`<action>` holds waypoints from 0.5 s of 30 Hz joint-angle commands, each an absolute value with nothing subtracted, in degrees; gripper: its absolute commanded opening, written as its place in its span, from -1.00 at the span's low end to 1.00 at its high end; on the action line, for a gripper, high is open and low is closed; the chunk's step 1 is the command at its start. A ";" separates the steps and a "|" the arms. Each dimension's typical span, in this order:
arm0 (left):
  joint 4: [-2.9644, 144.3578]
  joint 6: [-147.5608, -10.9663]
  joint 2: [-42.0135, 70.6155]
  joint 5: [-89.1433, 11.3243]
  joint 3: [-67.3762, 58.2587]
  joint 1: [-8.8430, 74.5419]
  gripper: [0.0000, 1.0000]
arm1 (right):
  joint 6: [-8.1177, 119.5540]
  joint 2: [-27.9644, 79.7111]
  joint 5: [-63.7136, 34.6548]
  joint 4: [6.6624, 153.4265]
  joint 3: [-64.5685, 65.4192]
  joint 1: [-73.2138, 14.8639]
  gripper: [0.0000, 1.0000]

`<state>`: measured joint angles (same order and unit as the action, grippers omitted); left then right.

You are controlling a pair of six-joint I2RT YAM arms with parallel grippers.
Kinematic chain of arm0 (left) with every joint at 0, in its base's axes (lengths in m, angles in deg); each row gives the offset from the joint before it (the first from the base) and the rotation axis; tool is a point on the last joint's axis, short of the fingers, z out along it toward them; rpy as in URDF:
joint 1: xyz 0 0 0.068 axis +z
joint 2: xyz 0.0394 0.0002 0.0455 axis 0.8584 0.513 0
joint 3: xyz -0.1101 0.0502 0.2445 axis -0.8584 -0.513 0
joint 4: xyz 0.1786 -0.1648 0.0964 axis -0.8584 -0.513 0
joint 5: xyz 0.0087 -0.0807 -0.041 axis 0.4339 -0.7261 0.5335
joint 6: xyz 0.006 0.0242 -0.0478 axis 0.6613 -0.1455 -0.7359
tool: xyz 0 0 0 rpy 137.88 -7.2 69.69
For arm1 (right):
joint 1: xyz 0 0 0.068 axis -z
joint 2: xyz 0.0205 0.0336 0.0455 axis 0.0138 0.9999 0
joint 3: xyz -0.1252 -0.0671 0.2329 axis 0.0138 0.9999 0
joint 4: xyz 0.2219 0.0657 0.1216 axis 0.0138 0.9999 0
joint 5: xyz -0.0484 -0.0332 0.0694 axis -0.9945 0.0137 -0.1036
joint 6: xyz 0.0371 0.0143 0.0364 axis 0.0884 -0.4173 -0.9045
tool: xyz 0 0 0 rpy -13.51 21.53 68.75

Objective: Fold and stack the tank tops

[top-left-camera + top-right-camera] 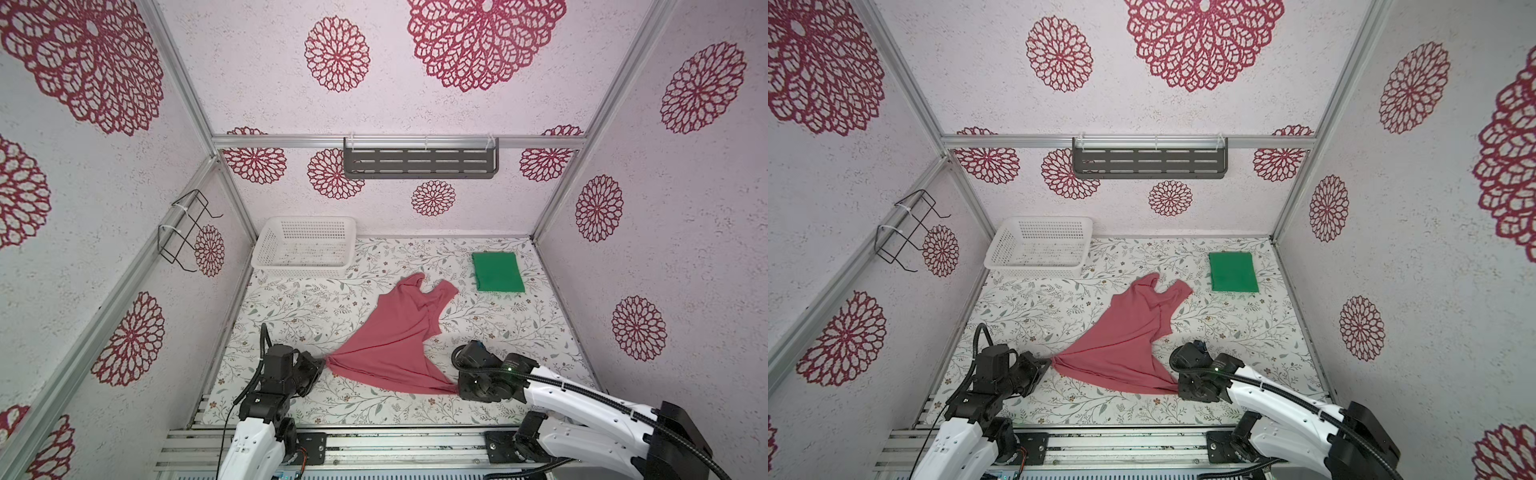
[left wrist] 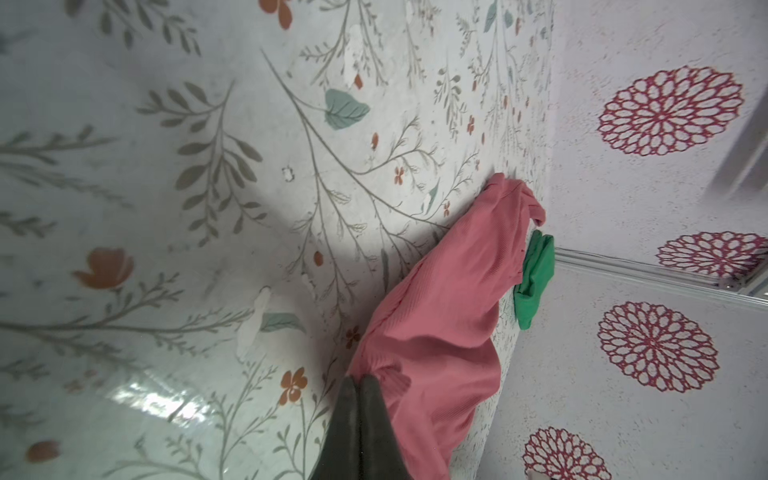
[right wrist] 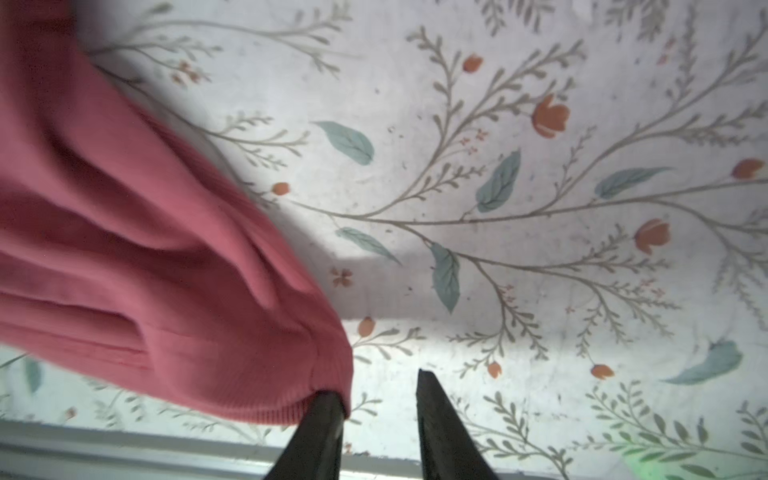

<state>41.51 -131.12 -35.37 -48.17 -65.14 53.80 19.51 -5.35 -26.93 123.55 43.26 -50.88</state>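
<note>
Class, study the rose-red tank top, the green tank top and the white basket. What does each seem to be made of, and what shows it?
Rose-red tank top: soft matte knit, probably cotton-like jersey; fine ribs and limp folds show.
Green tank top: matte cloth, likely a similar knit; folded flat, weave too small to tell.
White basket: smooth moulded plastic, by its look; regular grid of holes.

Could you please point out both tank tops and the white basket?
green tank top [image 1: 497, 272]: in a top view, centre of folded fabric.
rose-red tank top [image 1: 390, 336]: in a top view, mid body.
white basket [image 1: 267, 246]: in a top view, left wall.
</note>
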 commanded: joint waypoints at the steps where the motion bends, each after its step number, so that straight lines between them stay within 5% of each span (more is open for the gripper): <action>1: 40.12 -126.58 -30.80 -50.81 -63.19 53.85 -1.00 | 22.69 -8.13 -25.29 125.58 40.31 -47.14 -0.41; 5: 43.45 -124.29 -25.02 -52.56 -62.54 53.21 -1.00 | 23.98 -3.74 -25.15 120.40 39.15 -45.10 -0.78; 15: 44.15 -122.82 -23.68 -51.58 -62.94 52.99 -1.00 | 22.35 6.45 -25.04 117.75 37.32 -50.46 -0.46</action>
<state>42.64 -123.85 -23.61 -51.71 -63.32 53.18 24.16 4.92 -25.71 118.00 37.10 -48.23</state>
